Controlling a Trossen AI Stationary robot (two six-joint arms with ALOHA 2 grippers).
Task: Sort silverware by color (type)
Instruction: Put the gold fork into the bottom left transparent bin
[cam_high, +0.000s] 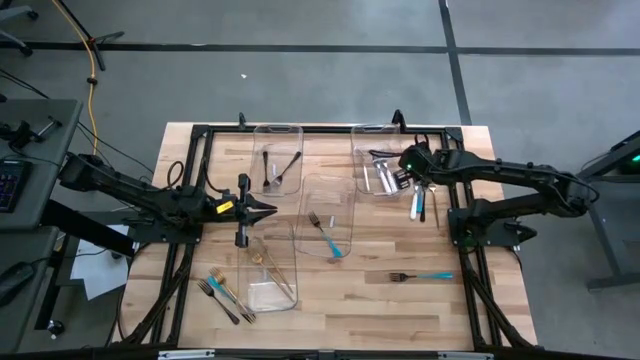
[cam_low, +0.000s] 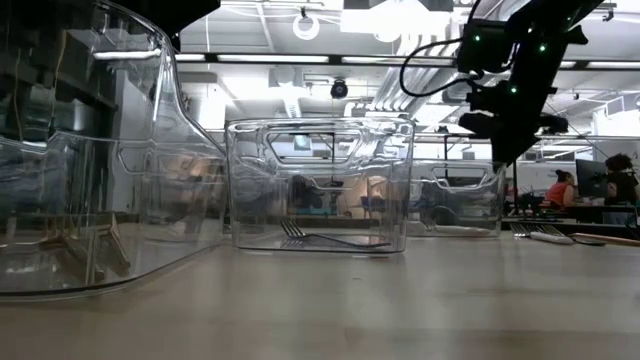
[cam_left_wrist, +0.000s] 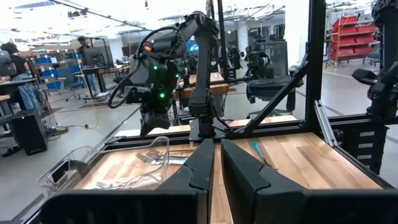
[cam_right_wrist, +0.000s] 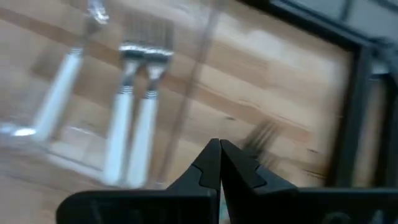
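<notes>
Four clear bins hold sorted silverware: black pieces (cam_high: 278, 168) at the far left, white-handled forks (cam_right_wrist: 134, 118) in the far right bin (cam_high: 378, 160), a teal-handled fork (cam_high: 325, 232) in the middle, and gold pieces (cam_high: 275, 272) near left. Loose on the wood lie several forks (cam_high: 225, 295) at the near left, a teal-handled fork (cam_high: 420, 275) at the right and a teal piece (cam_high: 416, 204) beside the right arm. My right gripper (cam_high: 399, 180) hangs shut and empty, slanting down over the far right bin. My left gripper (cam_high: 268, 210) points level, shut and empty, between the left bins.
A black frame (cam_high: 200, 135) runs round the table's edges and past both arm bases. A dark slim piece (cam_high: 435, 205) lies by the right arm. Bare wood (cam_high: 360, 300) lies along the near middle of the table. People work at desks in the room behind.
</notes>
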